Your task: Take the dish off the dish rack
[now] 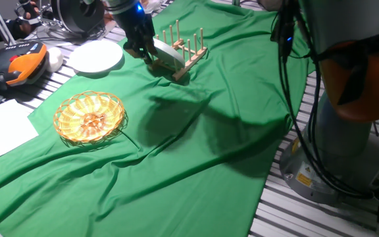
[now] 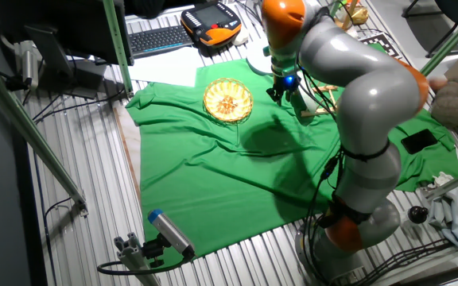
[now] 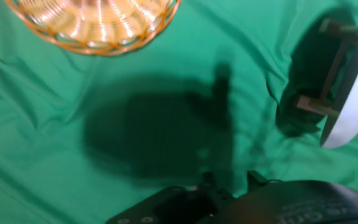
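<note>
Green cloth (image 1: 196, 151) covers the table; the dish rack (image 1: 184, 49) is the landmark, standing on the cloth's far part. KUKA arm (image 2: 356, 87) reaches over to the rack. Wicker basket (image 1: 89, 118) lies well to the near left of the rack, a white plate (image 1: 95, 56) left of the rack off the cloth edge, an orange teach pendant (image 1: 18, 64) further left.

The dish (image 1: 166, 56) is pale, leaning in the rack's near end between the pegs, still in the rack. Gripper (image 1: 143, 54) is above the cloth, off to the side of the dish and clear of it. The fingers are partly open and closing, though blurred in the fixed views.

Step judged: gripper closing, clear of the rim, lift not yet done. Next the fingers finish closing, with the dish still in the rack.

Writing: small warning sticker on the robot base, unreadable. No brands legible.
</note>
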`<state>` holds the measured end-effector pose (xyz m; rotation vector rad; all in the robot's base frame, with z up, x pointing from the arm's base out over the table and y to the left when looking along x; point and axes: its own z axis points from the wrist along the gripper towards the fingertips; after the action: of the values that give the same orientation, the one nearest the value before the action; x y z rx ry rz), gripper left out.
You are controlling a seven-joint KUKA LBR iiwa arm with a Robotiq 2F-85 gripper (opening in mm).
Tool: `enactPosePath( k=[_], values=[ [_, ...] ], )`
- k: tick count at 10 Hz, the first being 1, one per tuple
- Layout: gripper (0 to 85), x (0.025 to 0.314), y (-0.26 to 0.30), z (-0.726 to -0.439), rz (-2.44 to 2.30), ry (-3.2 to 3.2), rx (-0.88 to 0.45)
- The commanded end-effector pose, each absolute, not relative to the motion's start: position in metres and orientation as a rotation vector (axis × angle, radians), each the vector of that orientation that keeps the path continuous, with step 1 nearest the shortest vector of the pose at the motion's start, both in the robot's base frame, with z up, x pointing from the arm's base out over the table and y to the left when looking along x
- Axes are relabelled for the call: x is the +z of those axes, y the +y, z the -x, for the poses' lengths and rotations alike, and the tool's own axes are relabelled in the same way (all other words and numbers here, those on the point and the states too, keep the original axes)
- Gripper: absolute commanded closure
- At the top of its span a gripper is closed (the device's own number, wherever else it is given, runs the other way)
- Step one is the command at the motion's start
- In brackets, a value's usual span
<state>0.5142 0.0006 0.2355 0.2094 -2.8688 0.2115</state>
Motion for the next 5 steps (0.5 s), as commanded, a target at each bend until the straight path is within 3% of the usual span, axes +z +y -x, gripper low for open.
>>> enactPosePath(
  k=[1, 5],
  values=[
    [85.0, 0.236, 0.0005, -0.5143, -0.209, -2.869, 0.212],
    [85.0, 0.2362, 0.0009, -0.513, -0.243, -2.873, 0.209]
  ],
)
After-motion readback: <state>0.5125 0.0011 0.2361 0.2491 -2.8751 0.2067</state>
